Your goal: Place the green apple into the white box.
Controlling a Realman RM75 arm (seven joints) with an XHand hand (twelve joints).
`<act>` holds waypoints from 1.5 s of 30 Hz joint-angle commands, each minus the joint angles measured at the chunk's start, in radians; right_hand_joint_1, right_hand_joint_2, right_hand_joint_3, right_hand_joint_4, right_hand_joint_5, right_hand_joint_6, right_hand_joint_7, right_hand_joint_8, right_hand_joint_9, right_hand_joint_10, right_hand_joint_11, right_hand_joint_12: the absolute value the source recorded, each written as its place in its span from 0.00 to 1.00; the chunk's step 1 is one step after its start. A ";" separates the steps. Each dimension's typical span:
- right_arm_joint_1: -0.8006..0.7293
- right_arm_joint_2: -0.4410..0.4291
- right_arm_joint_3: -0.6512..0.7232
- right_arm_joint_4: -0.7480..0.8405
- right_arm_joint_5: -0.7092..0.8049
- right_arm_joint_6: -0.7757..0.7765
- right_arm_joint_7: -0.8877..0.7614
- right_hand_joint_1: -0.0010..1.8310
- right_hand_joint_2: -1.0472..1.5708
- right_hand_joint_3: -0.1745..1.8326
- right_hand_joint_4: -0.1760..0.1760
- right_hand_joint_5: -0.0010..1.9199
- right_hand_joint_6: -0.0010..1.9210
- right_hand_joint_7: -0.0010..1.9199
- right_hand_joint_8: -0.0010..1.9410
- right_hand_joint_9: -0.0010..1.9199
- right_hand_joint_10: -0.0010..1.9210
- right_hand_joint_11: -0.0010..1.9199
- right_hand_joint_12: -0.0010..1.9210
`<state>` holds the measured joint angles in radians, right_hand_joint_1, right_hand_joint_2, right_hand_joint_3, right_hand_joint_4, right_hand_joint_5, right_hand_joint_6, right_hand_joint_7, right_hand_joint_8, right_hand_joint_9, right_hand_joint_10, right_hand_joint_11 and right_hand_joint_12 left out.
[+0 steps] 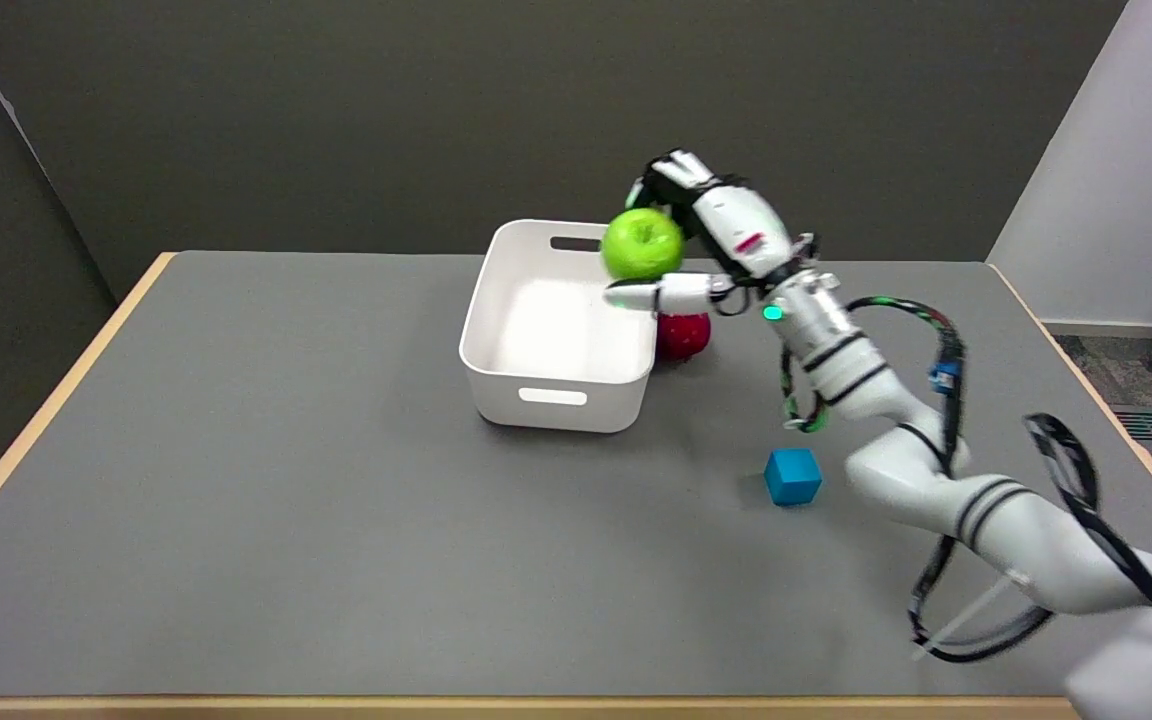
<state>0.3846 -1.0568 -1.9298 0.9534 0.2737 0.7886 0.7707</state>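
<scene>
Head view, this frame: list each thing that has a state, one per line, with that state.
green apple: held in the air by the right hand, over the white box's far right corner
right hand: grips the green apple
white box: upright on the table, nothing inside
red fruit: on the table against the box's right wall, partly hidden
blue cube: on the table, untouched
</scene>
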 commanded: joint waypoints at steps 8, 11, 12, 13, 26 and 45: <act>0.310 -0.252 -0.226 -0.365 -0.206 -0.190 0.084 0.49 0.87 0.20 0.58 0.32 0.82 0.02 1.00 0.19 1.00 0.32 0.91; 0.291 -0.249 -0.221 -0.348 -0.188 -0.208 0.118 0.50 0.86 0.20 0.58 0.32 0.81 0.04 1.00 0.21 1.00 0.32 0.90; 0.278 -0.246 -0.217 -0.331 -0.166 -0.246 0.146 0.52 0.88 0.19 0.42 0.30 0.83 0.10 0.98 0.23 1.00 0.31 0.89; 0.268 -0.240 -0.216 -0.306 -0.146 -0.287 0.154 0.57 0.90 0.17 0.16 0.27 0.87 0.20 0.95 0.26 1.00 0.29 0.87; 0.185 -0.215 -0.155 -0.208 -0.140 -0.314 0.144 0.18 0.63 0.55 0.67 0.03 0.20 0.00 0.04 0.00 0.05 0.00 0.32; -0.353 0.036 0.111 0.529 0.192 0.128 0.144 0.15 0.63 0.56 0.71 0.07 0.22 0.05 0.15 0.02 0.18 0.00 0.38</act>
